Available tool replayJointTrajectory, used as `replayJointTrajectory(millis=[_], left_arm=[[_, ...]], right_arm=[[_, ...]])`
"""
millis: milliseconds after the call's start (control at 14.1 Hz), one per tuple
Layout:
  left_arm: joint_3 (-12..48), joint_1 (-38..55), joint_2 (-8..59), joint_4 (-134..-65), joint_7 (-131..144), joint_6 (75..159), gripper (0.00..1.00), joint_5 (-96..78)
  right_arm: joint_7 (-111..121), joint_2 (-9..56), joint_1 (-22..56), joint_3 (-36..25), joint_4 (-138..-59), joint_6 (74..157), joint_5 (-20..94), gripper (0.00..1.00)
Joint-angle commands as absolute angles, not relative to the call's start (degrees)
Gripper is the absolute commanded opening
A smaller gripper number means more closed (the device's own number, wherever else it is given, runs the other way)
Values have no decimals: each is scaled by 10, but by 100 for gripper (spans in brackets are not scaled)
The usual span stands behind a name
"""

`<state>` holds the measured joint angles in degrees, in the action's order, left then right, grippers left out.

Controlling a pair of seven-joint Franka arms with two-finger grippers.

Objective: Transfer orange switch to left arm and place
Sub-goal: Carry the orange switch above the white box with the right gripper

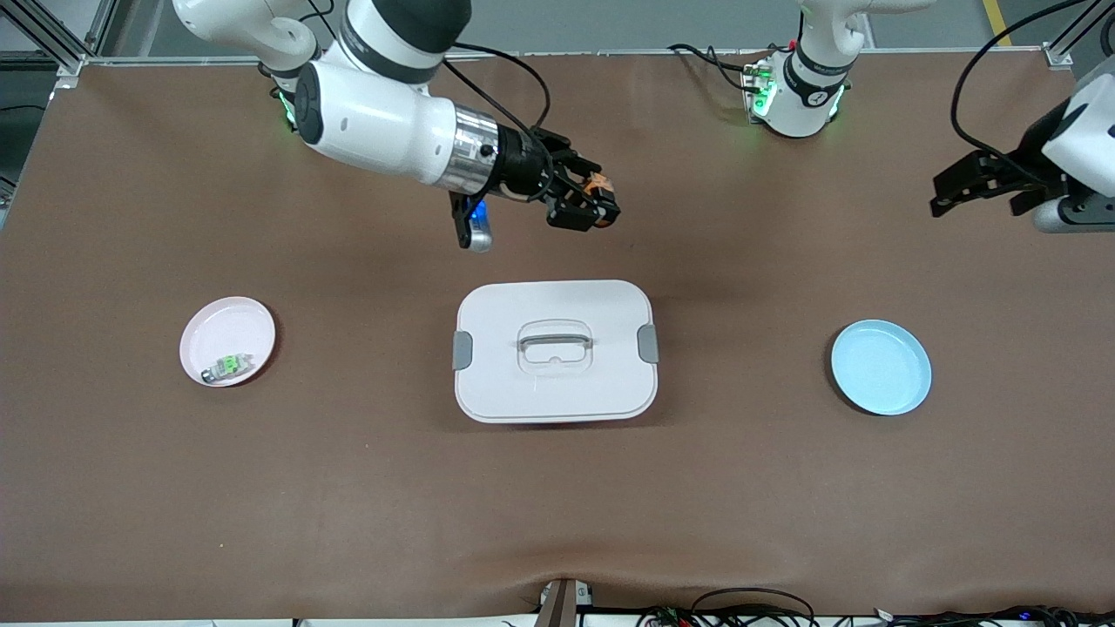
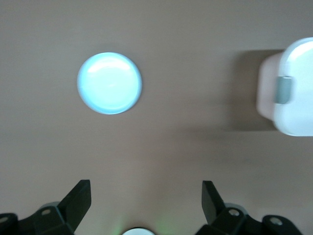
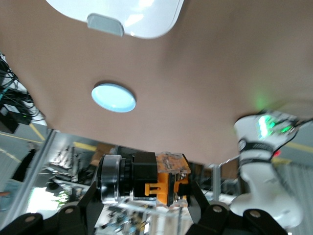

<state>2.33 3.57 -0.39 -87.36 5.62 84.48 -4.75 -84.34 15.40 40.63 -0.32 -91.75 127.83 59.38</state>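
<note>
The right arm's black two-finger gripper is hanging in the air over the brown table covering, above the strip of table between the robot bases and the large white rounded-rectangle plastic box with grey side latches. Its fingers are clamping the small black-and-orange switch. In the right wrist view the switch is lying crosswise between the two black fingers, its black barrel and silvery round end pointing to one side and its orange block sitting between the pads; a clear plastic part seems to be wrapping the orange end, though the blur makes that uncertain.

The left arm's black gripper is waiting in the air over the left arm's end of the table, its fingers standing wide apart and holding nothing. Below it, in the left wrist view, the small round light-blue plate is lying bare on the table, with one latched end of the box showing well apart from it.

In the front view the box is sitting closed in the middle of the table, its recessed lid handle facing up. The blue plate is lying toward the left arm's end, and a small round pink plate toward the right arm's end is holding a small switch with a green top.
</note>
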Motion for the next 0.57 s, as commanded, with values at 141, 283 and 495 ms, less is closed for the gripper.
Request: replayJointTrajectory(millis=[141,283,495], left_arm=[[43,57,8,-867,62,867,100,-127],[66,59,9,-871,64,873,100,-147],[104,58,18,-901,90,924,100,-187]], right_arm=[[-875,206,435,-10,-884,1350,705,32],[-875,214,448,-10,-880,1365,729,32],[-894,226,449,-10,-858,1368,744,32]])
